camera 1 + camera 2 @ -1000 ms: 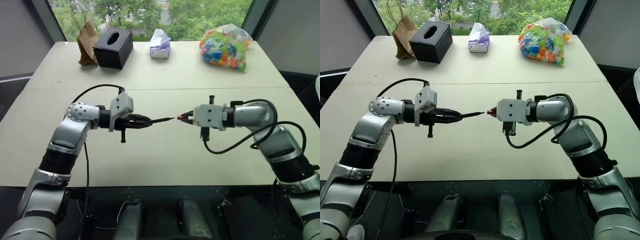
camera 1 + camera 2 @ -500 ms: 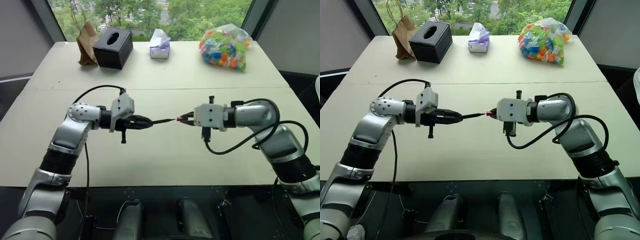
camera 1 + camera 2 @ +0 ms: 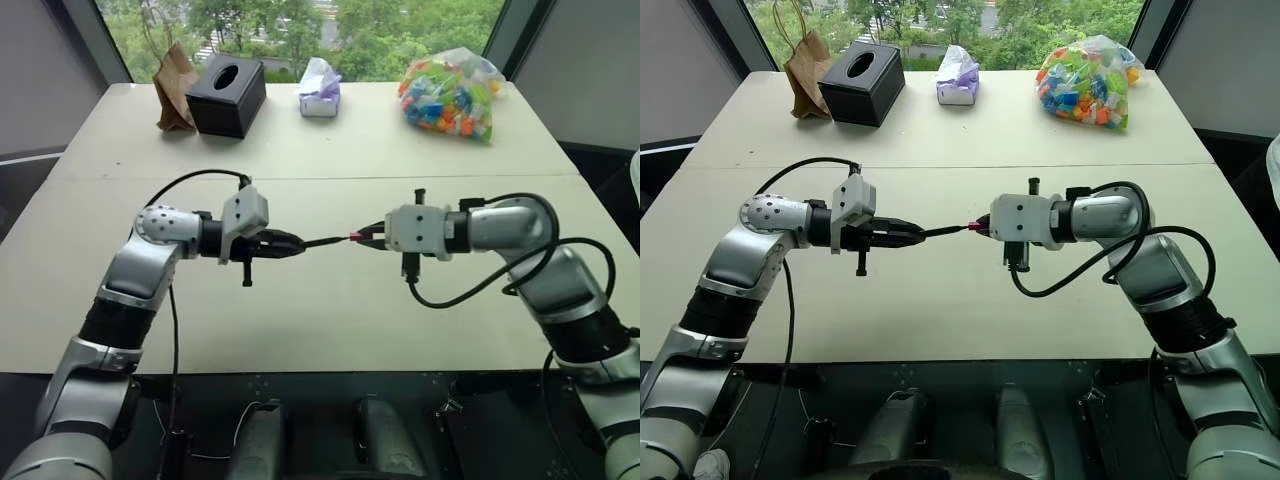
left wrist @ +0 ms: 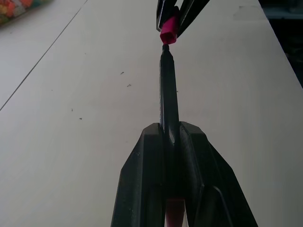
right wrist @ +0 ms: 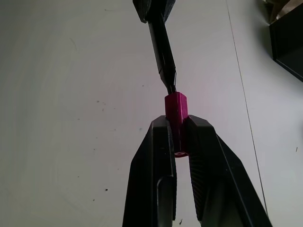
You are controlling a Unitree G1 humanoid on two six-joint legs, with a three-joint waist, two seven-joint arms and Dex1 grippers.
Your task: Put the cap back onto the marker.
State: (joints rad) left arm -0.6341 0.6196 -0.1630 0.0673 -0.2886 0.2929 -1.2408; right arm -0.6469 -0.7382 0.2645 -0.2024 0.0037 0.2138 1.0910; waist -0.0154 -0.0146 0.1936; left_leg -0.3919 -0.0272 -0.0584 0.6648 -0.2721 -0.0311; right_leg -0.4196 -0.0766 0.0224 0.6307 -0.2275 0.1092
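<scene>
While I watch from my station, both arms hang above the middle of the pale bench (image 3: pixel 320 330), and I list things from left to right.

Paper bag: I see a brown paper bag (image 3: pixel 175 85) standing at the far left of the bench.
Tissue box: a black box (image 3: pixel 227 94) sits just right of the bag, touching or nearly touching it.
Left claw: my left claw (image 3: pixel 290 243) is clamped on the rear of the marker, pointing to the right, its fingers (image 4: pixel 142 189) pressed against the barrel on both sides.
Marker: the slim black marker (image 3: pixel 322 241) juts to the right out of the left claw, raised off the bench, roughly level, its tip aimed at the cap.
Tissue pack: a small whitish-purple pack (image 3: pixel 320 88) lies at the far edge, near the centre.
Cap: the red-pink cap (image 3: pixel 355 237) is in the air between the two claws, its open end at the marker's tip; from the left wrist view the tip sits right at the mouth, and I cannot tell whether it has gone in.
Right claw: my right claw (image 3: pixel 368 237) pinches the cap, pointing left toward the marker.
Bag of pieces: a clear bag of colourful pieces (image 3: pixel 452 95) lies at the far right.
</scene>
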